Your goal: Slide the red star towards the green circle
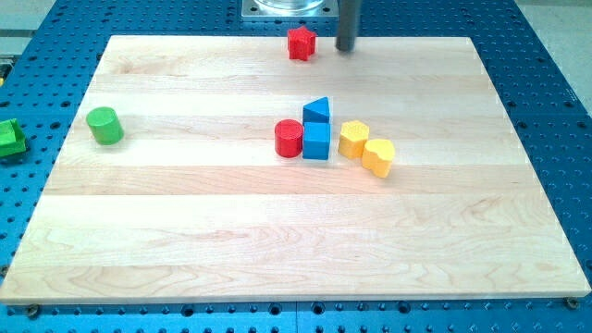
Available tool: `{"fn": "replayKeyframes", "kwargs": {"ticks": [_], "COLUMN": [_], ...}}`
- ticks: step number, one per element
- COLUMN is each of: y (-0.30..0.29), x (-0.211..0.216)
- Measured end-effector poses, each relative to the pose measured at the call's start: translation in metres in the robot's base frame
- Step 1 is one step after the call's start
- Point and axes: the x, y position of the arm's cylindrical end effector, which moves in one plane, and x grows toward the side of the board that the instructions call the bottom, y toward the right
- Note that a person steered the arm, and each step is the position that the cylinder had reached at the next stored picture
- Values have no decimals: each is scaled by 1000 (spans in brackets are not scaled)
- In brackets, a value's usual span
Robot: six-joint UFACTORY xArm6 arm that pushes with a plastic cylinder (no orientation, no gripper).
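Observation:
The red star point(301, 43) sits at the top edge of the wooden board point(185, 231), near the middle. The green circle point(105, 125) stands at the board's left side, well below and left of the star. My tip point(346, 48) is just right of the red star, a short gap apart from it, at the board's top edge.
A cluster lies in the board's middle: a red cylinder point(289, 138), a blue triangle point(316, 110), a blue cube point(316, 141), a yellow hexagon point(353, 139) and a yellow heart point(378, 156). A green block point(9, 138) lies off the board at the left.

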Motion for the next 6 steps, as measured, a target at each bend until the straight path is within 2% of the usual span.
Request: {"fn": "replayKeyframes", "kwargs": {"ticks": [1,2,3,4,5,6], "y": [-71,-159,-165,-131,-98,-192], "x": [1,58,52,26,64,87]}}
